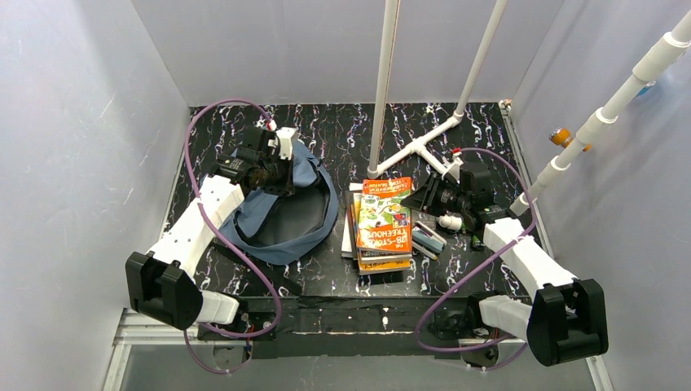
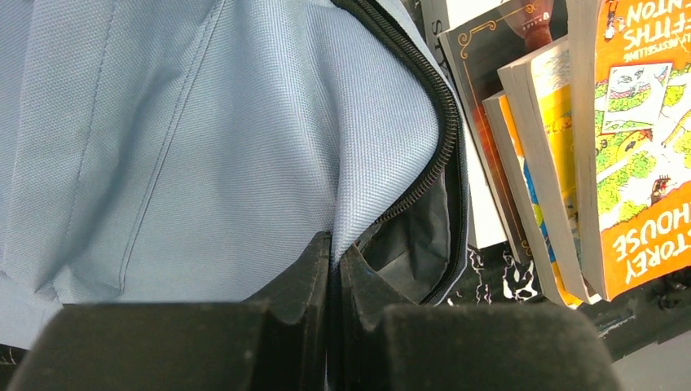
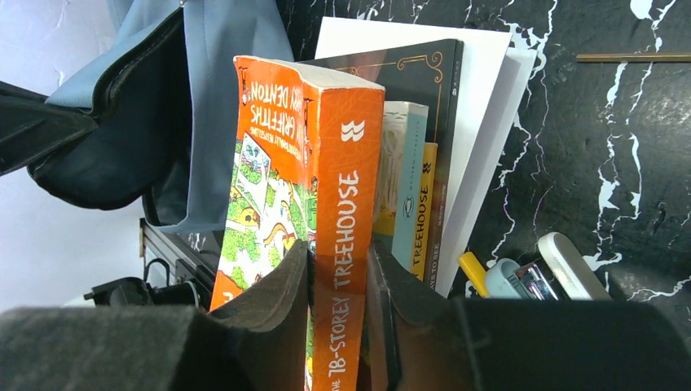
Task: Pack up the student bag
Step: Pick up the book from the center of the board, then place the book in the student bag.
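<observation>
The bag lies on the tabletop beneath the left fingers, slate-blue, with its zip undone and the dark lining showing. The left fingers are pressed almost together, with only a fold of the blue fabric between their pads. They hold that fold right beside the zip. Just past their tips the opening gapes, and its dark inside faces the books.

That stack lies beyond the bag's mouth, between the two sets of fingers, close to the bag's rim. The right fingers reach it from the far side. In the right wrist view they sit one on each side of the orange book at its spine end. Both pads lie against it, so they are closed on that book as wide as its thickness. The other books lie behind the orange one on the far side of those fingers, and white paper lies beneath them. I cannot tell whether the orange book is raised off the stack.

Just beside the right fingers, on the side away from the bag, some pens and a white item lie on the tabletop.
</observation>
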Action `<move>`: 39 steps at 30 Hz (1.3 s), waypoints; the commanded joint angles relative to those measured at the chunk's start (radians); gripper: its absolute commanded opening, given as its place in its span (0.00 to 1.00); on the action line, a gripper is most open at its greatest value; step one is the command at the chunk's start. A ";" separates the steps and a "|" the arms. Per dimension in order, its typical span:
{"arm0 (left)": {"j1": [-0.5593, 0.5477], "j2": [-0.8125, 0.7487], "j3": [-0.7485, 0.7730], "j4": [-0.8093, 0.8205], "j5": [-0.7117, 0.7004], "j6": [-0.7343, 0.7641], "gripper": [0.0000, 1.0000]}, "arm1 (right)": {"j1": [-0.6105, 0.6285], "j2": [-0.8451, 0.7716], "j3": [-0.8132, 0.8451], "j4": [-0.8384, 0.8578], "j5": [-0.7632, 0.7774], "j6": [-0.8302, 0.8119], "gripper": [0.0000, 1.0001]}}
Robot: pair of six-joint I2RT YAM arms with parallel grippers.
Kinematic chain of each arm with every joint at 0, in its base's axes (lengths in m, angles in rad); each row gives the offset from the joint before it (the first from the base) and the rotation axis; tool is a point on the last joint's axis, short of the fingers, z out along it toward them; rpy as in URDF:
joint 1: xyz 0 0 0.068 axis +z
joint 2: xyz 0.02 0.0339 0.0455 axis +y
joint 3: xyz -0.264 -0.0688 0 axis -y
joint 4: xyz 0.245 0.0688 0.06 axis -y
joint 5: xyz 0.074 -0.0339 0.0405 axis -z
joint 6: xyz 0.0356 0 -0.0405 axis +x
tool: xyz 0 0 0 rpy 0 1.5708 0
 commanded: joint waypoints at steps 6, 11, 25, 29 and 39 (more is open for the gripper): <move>0.001 -0.051 0.053 -0.039 0.121 -0.030 0.56 | -0.003 -0.039 0.096 -0.005 -0.097 -0.052 0.01; 0.001 -0.065 0.128 0.001 0.236 -0.141 0.89 | -0.002 -0.033 0.166 0.051 -0.182 0.115 0.01; -0.005 -0.098 -0.161 0.731 0.531 -0.796 0.98 | -0.001 0.050 0.180 0.613 -0.305 0.773 0.01; -0.016 -0.073 -0.158 0.805 0.614 -0.845 0.98 | 0.003 0.067 0.200 0.683 -0.322 0.842 0.01; -0.039 -0.037 -0.263 1.256 0.721 -1.195 0.77 | 0.026 0.115 0.229 0.704 -0.366 0.820 0.01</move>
